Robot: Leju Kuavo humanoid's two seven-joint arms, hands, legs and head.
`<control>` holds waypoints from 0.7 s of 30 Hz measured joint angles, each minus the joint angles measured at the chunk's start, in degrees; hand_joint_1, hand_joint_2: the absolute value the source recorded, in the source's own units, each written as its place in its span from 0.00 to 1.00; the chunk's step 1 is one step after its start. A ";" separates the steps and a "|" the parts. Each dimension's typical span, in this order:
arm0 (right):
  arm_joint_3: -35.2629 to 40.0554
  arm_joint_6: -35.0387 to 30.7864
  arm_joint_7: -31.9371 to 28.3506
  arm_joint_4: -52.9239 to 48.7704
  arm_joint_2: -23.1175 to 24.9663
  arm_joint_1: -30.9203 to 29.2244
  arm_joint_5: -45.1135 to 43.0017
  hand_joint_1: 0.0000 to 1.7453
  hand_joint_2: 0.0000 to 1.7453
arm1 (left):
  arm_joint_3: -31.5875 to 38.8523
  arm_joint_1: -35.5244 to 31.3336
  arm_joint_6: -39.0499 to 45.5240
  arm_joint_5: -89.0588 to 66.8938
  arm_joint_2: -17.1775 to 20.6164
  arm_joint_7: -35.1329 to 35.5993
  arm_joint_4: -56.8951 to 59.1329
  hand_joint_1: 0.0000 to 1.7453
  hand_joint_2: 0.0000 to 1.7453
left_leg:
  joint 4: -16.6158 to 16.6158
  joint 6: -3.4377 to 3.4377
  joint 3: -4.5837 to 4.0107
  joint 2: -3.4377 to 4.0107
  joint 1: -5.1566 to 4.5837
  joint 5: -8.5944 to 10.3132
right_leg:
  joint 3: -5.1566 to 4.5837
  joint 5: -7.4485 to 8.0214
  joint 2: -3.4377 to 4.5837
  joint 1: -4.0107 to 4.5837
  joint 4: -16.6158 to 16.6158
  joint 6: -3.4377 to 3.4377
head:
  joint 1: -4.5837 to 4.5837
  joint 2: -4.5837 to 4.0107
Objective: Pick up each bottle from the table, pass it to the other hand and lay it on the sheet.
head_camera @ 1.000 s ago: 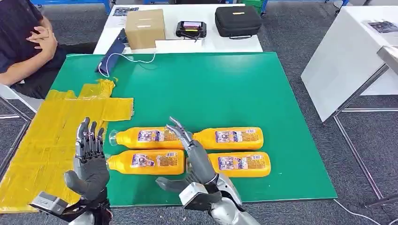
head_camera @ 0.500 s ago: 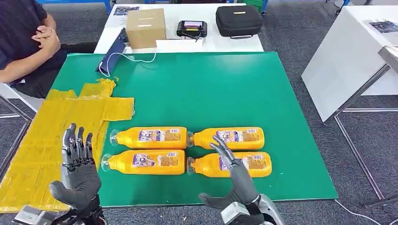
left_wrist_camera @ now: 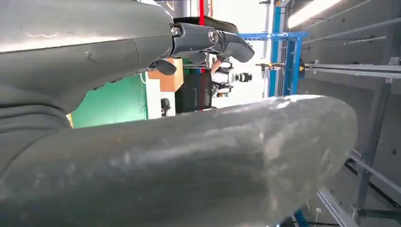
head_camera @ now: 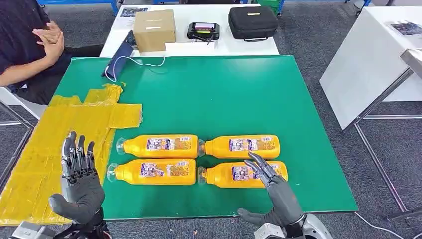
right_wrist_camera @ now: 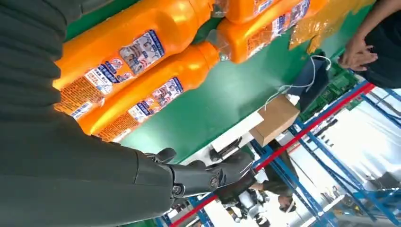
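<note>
Several orange bottles lie on their sides in two rows on the green table (head_camera: 224, 94): far left (head_camera: 159, 146), far right (head_camera: 242, 146), near left (head_camera: 154, 172), near right (head_camera: 236, 175). The yellow sheet (head_camera: 54, 139) covers the table's left end. My right hand (head_camera: 276, 191) is open, fingers spread, hovering over the near right bottle's base end and holding nothing. My left hand (head_camera: 78, 181) is open and upright over the sheet's edge, left of the near left bottle. In the right wrist view the near right bottle (right_wrist_camera: 127, 49) and the far right one (right_wrist_camera: 151, 99) lie beside my right hand (right_wrist_camera: 189, 177).
A person (head_camera: 25, 45) sits at the table's far left corner with hands raised. A blue pouch with a white cable (head_camera: 118, 59) lies at the far edge. Behind stand a cardboard box (head_camera: 154, 30), a black case (head_camera: 252, 22) and a white side table (head_camera: 368, 55).
My right hand has swung from the gap between the bottles to the right and back toward the near edge. My left hand has moved slightly left. The bottles have stayed put.
</note>
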 measured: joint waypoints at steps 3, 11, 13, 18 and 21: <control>-0.44 0.00 0.11 -0.22 -0.35 0.09 -0.02 0.00 1.00 | 0.00 0.00 0.00 -0.02 -0.02 0.00 -0.02 0.00 0.00 | 0.00 0.00 0.00 0.00 0.00 0.00 | 0.00 0.00 0.00 0.00 0.00 0.00 | -0.02 0.00; -0.72 0.22 0.61 -0.35 -0.59 0.20 0.40 0.00 1.00 | 0.02 0.00 0.00 0.00 -0.09 0.00 -0.07 0.00 0.00 | 0.00 0.00 0.00 0.00 0.00 0.00 | 0.00 0.00 0.00 0.00 0.00 0.00 | 0.00 0.00; -0.79 0.75 2.08 -0.35 -0.96 0.18 1.49 0.00 1.00 | 0.02 -0.02 0.02 -0.43 -0.09 0.09 -0.22 0.00 0.00 | 0.00 0.00 0.00 0.00 0.00 0.00 | 0.00 0.00 0.00 -0.01 0.00 0.00 | 0.00 0.00; -2.89 4.72 6.17 0.33 -3.06 -1.38 3.65 0.00 1.00 | -0.42 -0.46 0.48 -1.18 -0.07 0.44 -0.57 0.00 0.00 | 0.00 0.02 0.00 0.00 -0.01 0.01 | 0.02 0.03 0.00 -0.02 0.00 0.04 | 0.00 0.00; -5.01 7.46 7.76 1.53 -4.44 -2.53 4.42 0.00 1.00 | -0.39 -0.53 0.15 -0.37 -0.04 0.57 -0.90 0.00 0.00 | 0.01 0.02 0.00 0.00 -0.02 0.03 | 0.03 0.04 -0.01 -0.02 0.00 0.05 | 0.00 0.00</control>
